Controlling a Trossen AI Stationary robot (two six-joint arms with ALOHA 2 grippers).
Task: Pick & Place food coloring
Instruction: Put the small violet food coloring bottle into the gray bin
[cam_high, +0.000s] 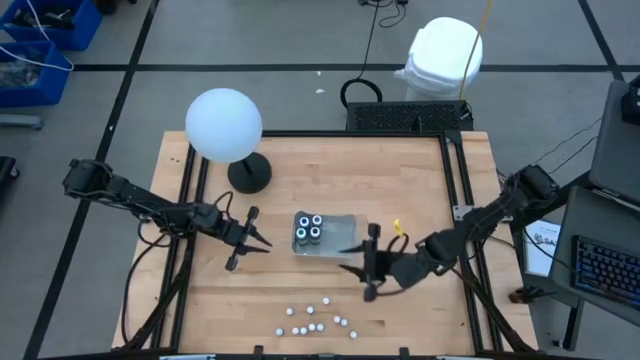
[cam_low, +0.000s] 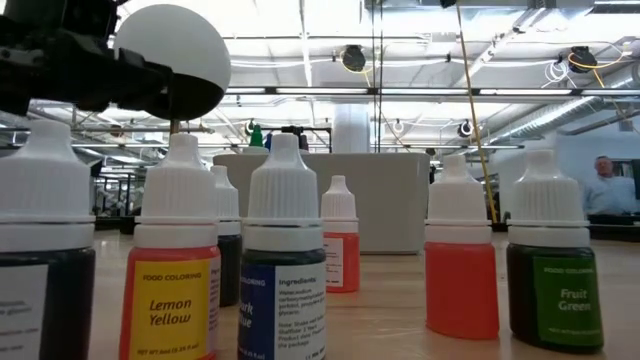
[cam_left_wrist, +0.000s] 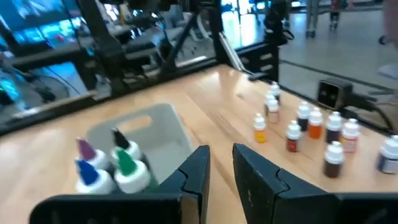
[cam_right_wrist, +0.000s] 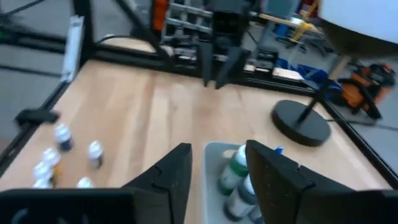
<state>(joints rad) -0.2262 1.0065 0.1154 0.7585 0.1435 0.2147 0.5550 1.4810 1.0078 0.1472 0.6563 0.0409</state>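
Right gripper (cam_high: 366, 270): I'm hovering beside the tray (cam_high: 340, 222), fingers parted, holding nothing.
Left gripper (cam_high: 247, 240): I'm waiting nearby, narrowly open, empty.
Bottles (cam_high: 312, 320): sitting loose on the table (cam_high: 420, 180).

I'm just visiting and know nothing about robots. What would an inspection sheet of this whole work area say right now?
Surface: wooden table, bare patches clean.
Job's things: four food coloring bottles standing in a grey tray; about ten more bottles loose near the table's front edge.
Clutter: white globe lamp on a black base.
Tools: left tool beside the tray, fingers slightly apart, empty; right tool at the tray's front right corner, fingers apart, holding nothing.
Cables: black cables along both table sides; one looped on the floor behind.
Surroundings: white bin, blue crates, keyboard; a person far off.
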